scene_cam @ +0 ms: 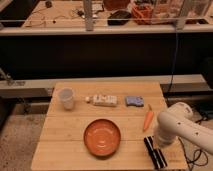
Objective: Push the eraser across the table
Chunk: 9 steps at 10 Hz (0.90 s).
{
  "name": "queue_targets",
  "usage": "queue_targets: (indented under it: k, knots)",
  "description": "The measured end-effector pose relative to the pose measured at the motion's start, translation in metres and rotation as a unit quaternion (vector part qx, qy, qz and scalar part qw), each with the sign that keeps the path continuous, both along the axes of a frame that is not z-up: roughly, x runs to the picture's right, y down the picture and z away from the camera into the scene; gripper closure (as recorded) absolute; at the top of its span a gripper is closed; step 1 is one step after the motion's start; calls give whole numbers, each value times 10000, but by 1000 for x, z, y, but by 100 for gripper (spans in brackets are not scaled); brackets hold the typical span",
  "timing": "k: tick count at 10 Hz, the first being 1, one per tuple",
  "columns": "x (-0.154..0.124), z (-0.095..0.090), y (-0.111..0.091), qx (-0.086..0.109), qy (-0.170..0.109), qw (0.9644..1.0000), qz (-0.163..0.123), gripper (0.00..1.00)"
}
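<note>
One pale slatted wooden table (60, 145). Round orange plate (102, 136). Black oblong striped eraser (155, 152), right of plate. Gripper (160, 143), right of plate, at eraser's far end; grip state cannot be told. Tapered carrot (148, 118), right-rear of plate.

You find no word, label, brand, number or sign here that can be read. The white bottle (104, 100) near the rear middle of the table (65, 136) carries some darker marks, but they are too small to tell as letters. The eraser (156, 156) shows only pale stripes, no writing. Your gripper (158, 142) is at the table's front right corner, at the end of the white arm (182, 126), right by the far end of the eraser, and no marking shows on it.
</note>
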State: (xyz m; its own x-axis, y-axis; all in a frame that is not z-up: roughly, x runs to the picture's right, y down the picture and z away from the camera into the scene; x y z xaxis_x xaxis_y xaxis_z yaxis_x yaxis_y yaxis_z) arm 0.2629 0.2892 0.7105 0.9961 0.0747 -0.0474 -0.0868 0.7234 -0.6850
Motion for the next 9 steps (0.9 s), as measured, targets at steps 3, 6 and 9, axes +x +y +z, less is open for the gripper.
queue_targets:
  k: [3, 6, 9]
  knots:
    - [-2, 2, 10, -25, 9, 10000, -40, 100]
    - [-6, 3, 20, -37, 25, 10000, -59, 100]
    - [-16, 6, 23, -29, 6, 9999, -108, 100]
